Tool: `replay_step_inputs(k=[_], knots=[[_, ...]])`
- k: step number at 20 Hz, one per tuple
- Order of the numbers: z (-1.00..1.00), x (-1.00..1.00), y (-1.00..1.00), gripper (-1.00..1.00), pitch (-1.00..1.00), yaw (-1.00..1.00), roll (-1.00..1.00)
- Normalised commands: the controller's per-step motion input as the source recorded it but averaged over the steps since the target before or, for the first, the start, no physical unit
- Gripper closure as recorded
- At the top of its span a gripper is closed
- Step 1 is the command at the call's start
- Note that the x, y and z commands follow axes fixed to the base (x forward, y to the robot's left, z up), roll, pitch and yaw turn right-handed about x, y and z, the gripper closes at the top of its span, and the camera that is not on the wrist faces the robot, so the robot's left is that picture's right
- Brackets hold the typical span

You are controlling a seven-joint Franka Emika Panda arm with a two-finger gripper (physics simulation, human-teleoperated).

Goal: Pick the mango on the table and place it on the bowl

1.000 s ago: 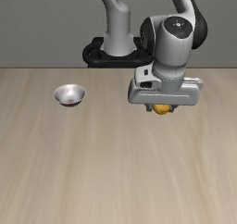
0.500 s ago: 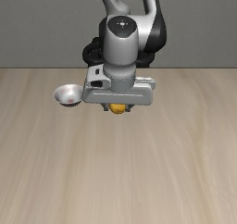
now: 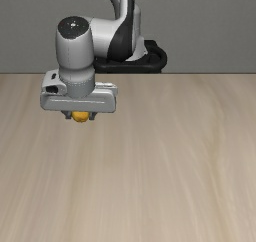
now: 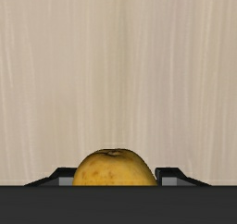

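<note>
Done with the pick, clamping the mango in the gripper above the table; yet to lower and release onto the bowl.

The worktop is pale, matt wood grain; the mango has smooth, dull skin; the arm has a glossy grey shell.

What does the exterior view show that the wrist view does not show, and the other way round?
Exterior view: the robot arm on its black base, the grey wall behind, and the gripper seen from outside. Wrist view: the mango close up, its rounded skin with a fingertip against each side. Both: the yellow mango held in the gripper, and the wooden table.
</note>
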Motion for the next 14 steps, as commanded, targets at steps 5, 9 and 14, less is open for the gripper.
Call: replay_step_inputs(k=[5, 9, 14], knots=[[0.00, -0.40, -0.60, 1.00, 0.00, 0.00, 0.00], [0.00, -1.00, 0.00, 1.00, 0.00, 0.00, 0.00], [0.00, -1.00, 0.00, 1.00, 0.00, 0.00, 0.00]])
